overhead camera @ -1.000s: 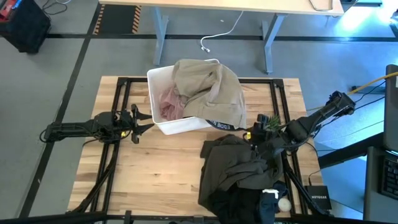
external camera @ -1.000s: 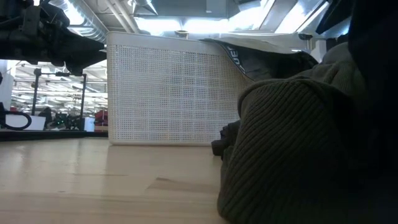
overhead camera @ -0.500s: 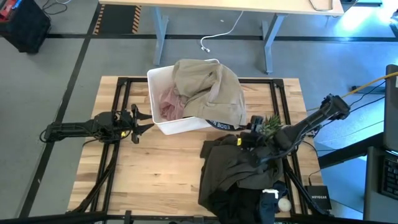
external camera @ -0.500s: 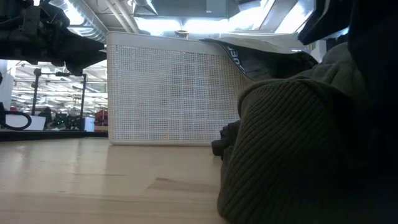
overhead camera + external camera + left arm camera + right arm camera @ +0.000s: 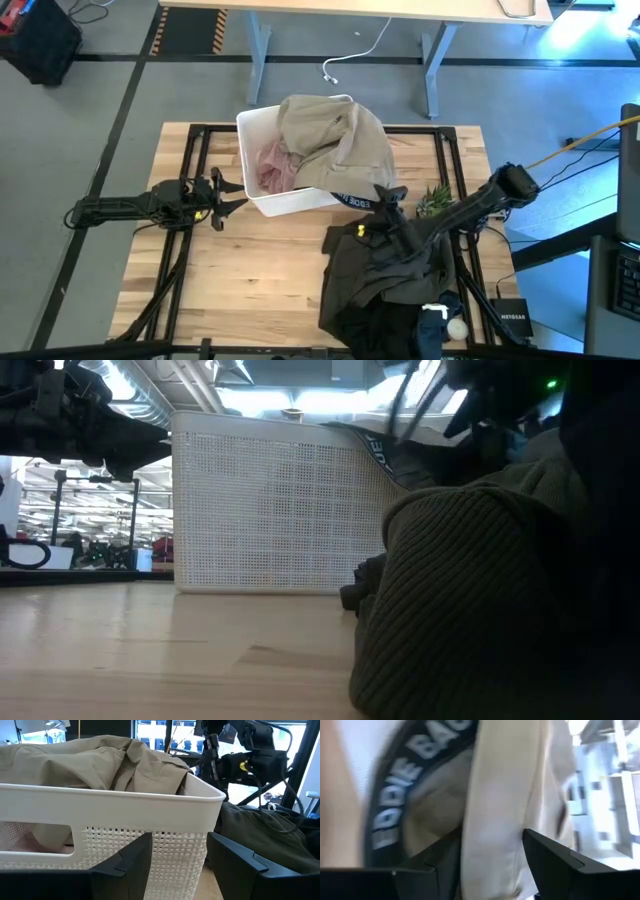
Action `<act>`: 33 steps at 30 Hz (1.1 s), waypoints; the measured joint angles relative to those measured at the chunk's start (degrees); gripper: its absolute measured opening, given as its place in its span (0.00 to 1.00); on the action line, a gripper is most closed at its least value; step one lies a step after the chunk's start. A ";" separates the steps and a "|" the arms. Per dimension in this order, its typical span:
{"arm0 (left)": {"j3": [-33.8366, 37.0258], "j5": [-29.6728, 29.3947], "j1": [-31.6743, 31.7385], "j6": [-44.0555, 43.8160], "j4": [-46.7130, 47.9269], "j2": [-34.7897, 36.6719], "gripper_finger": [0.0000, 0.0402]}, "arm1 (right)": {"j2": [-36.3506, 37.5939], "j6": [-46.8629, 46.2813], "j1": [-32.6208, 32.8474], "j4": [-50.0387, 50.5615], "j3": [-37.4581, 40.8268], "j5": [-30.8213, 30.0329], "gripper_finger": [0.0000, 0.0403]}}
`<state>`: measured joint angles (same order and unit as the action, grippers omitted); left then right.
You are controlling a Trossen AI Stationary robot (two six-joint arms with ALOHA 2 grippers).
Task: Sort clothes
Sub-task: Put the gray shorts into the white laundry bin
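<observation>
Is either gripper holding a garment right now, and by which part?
Nothing is held. The right gripper is open at the beige-khaki garment's waistband, which hangs over the white bin. The left gripper is open beside the bin.

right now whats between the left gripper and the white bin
Only bare wooden tabletop separates the open left gripper from the white bin, as the high view shows.

Light wood table top (image 5: 250, 270), smooth, with faint grain lines. White plastic bin (image 5: 270, 500), hard and matt, walls full of tiny woven-looking holes. Beige cloth (image 5: 335, 140), soft, crumpled, matt, with a dark stretchy band (image 5: 405, 780) showing white letters. Pink cloth (image 5: 275, 165), soft. Dark olive cloth (image 5: 470, 600), thick, knitted, ribbed and rough. Black arms (image 5: 130, 208), hard and slightly shiny.
</observation>
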<state>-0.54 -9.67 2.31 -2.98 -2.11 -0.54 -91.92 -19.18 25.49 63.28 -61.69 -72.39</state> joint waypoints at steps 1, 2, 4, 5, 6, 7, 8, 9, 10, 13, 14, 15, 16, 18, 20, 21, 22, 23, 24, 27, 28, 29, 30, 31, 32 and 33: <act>0.00 0.00 0.00 0.00 -0.02 0.00 0.46 | 0.00 -0.02 -0.50 -0.25 -0.02 -0.77 0.52; 0.00 0.02 -0.02 0.00 -0.01 0.02 0.46 | 0.07 -0.02 -1.08 -0.15 -0.35 -1.23 0.50; 0.00 0.02 0.00 0.00 0.00 0.00 0.46 | 0.51 0.01 -1.87 0.25 -1.66 -1.26 0.43; 0.00 0.01 -0.01 0.00 -0.01 0.00 0.46 | 0.79 0.12 -2.01 1.01 -2.54 -1.25 0.38; 0.00 0.02 -0.01 0.00 -0.01 0.02 0.46 | 1.09 0.17 -2.00 1.94 -3.77 -1.10 0.32; 0.00 0.00 0.00 0.00 0.00 0.02 0.46 | 1.31 0.37 -2.06 2.88 -5.27 -0.80 0.25; 0.00 0.02 -0.02 0.00 0.00 0.00 0.46 | 1.44 1.40 -2.54 3.69 -6.99 -0.21 0.17; 0.00 0.00 -0.02 0.00 -0.01 0.00 0.46 | 1.45 2.62 -2.90 4.62 -8.81 0.64 0.09; 0.00 0.01 -0.01 0.00 -0.02 0.02 0.46 | 1.45 4.07 -3.26 5.36 -10.76 1.71 0.05; 0.00 0.00 0.00 0.00 -0.02 0.02 0.46 | 1.45 9.74 -5.45 4.24 -16.76 2.47 0.06; 0.00 0.01 -0.01 0.00 -0.02 0.02 0.46 | 1.45 12.35 -6.47 2.88 -18.73 2.49 0.06; 0.00 0.02 0.00 0.00 0.00 0.00 0.46 | 1.45 15.59 -7.55 1.26 -20.73 2.51 0.06; 0.00 0.02 -0.02 0.00 0.00 0.00 0.46 | 1.45 19.26 -8.69 -0.54 -22.76 2.65 0.05; 0.00 0.02 0.00 0.00 0.00 0.00 0.46 | 1.45 27.74 -11.25 -5.52 -26.96 4.45 0.02; 0.00 0.01 -0.01 0.00 0.00 0.02 0.46 | 1.45 35.88 -14.31 -12.78 -30.50 8.45 0.02; 0.00 0.01 -0.01 0.00 -0.02 0.02 0.46 | 1.45 39.28 -15.85 -16.54 -32.05 11.34 0.03; 0.00 0.00 0.00 0.00 0.00 0.00 0.46 | 1.45 42.11 -17.40 -20.34 -33.43 14.77 0.03; 0.00 0.01 -0.02 0.00 0.00 0.00 0.46 | 1.45 44.59 -18.92 -23.90 -34.69 18.64 0.03; 0.00 0.00 -0.01 0.00 -0.02 0.02 0.46 | 1.45 46.63 -20.43 -27.37 -35.79 22.62 0.02; 0.00 0.00 0.00 0.00 0.00 0.02 0.46 | 1.45 49.67 -24.89 -38.24 -37.43 33.48 0.02; 0.00 0.01 -0.02 0.00 -0.02 0.02 0.46 | 1.45 49.96 -26.32 -41.61 -37.44 36.88 0.02; 0.00 0.01 0.00 0.00 0.00 0.01 0.46 | 1.42 49.96 -27.75 -44.49 -37.44 39.88 0.02; 0.00 0.02 -0.01 0.00 0.00 0.00 0.46 | 1.32 49.58 -29.22 -46.84 -37.44 43.40 0.02; 0.00 0.01 -0.01 0.00 -0.02 0.02 0.46 | 1.02 48.89 -30.60 -48.39 -37.45 46.68 0.02; 0.00 0.00 0.00 0.00 -0.02 0.02 0.46 | 0.80 47.74 -31.94 -49.33 -37.52 49.57 0.01; 0.00 0.02 -0.02 0.00 0.00 0.00 0.46 | 0.44 46.25 -33.16 -49.42 -37.53 52.21 0.01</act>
<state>-0.54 -9.65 2.29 -2.98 -2.11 -0.54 -91.48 27.08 -7.68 13.86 -99.22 -20.17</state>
